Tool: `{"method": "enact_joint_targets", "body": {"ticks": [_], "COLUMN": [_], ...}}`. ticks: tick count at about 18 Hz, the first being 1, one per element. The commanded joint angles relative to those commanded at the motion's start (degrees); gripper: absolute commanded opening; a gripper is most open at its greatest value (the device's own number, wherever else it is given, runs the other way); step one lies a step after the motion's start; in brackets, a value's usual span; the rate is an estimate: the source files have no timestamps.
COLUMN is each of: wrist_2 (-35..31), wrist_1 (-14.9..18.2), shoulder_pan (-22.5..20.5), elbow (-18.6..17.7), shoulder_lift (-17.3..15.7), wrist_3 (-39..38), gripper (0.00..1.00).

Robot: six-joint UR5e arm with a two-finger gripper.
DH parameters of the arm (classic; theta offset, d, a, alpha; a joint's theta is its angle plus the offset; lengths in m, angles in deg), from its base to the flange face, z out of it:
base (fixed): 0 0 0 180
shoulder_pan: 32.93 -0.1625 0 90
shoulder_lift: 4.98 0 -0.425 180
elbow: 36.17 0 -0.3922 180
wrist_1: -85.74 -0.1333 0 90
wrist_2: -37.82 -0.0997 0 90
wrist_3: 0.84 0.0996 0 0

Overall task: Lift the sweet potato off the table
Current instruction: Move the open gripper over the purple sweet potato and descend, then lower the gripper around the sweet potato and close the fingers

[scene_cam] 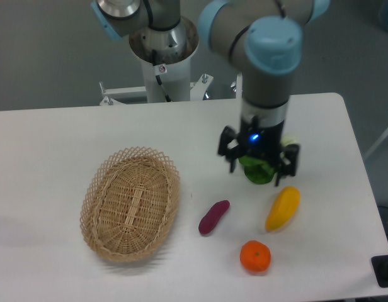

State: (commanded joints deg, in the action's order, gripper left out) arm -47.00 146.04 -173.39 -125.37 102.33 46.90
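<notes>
The sweet potato (213, 217), a small purple tuber, lies on the white table (55, 145) right of the wicker basket, tilted with its upper end to the right. My gripper (257, 168) hangs open above the table, up and to the right of the sweet potato, over the green leafy vegetable. Its fingers are spread wide with nothing between them. It does not touch the sweet potato.
A wicker basket (131, 202) sits at left. The green leafy vegetable (260, 173) is mostly hidden behind the gripper. A yellow oblong fruit (283, 207) and a round orange (255, 257) lie right of the sweet potato. The arm's base (162, 60) stands behind the table.
</notes>
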Motion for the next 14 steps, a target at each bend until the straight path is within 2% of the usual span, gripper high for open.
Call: {"method": "enact_joint_targets", "body": {"ticks": [3, 5, 10, 14], "wrist_2": [-0.26, -0.44, -0.62, -0.7], "wrist_1": [-4.56, -6.33, -6.51, -6.69], "shoulder_pan": [0.62, 1.14, 1.23, 1.14], "elbow": [-2.99, -4.75, -6.68, -7.3], "shoulder_lift": [1.05, 2.2, 4.74, 7.03], "wrist_3": [0.69, 3.75, 11.93, 13.78], "gripper": [1.0, 1.0, 1.0, 1.0]}}
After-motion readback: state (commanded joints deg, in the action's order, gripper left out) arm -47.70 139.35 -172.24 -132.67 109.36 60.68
